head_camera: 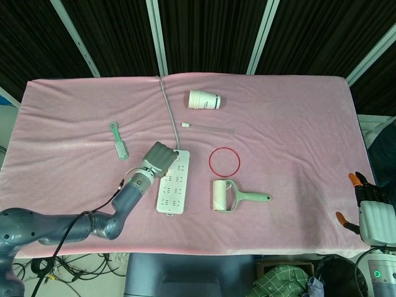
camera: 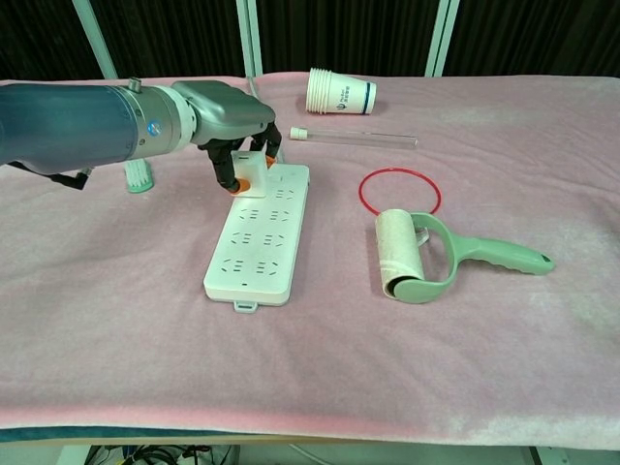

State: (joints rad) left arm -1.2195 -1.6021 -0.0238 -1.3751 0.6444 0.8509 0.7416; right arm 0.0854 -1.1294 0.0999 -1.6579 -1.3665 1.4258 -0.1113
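My left hand reaches in from the left and pinches a small white plug between orange-tipped fingers, at the far end of a white power strip. In the head view the left hand covers that end of the power strip, so the plug is hidden there. Whether the plug is seated in a socket I cannot tell. My right hand hangs off the table's right edge, fingers apart, holding nothing.
A stack of paper cups lies on its side at the back, with a glass tube in front of it. A red ring and a green lint roller lie right of the strip. A green brush lies left, and a grey cable runs back.
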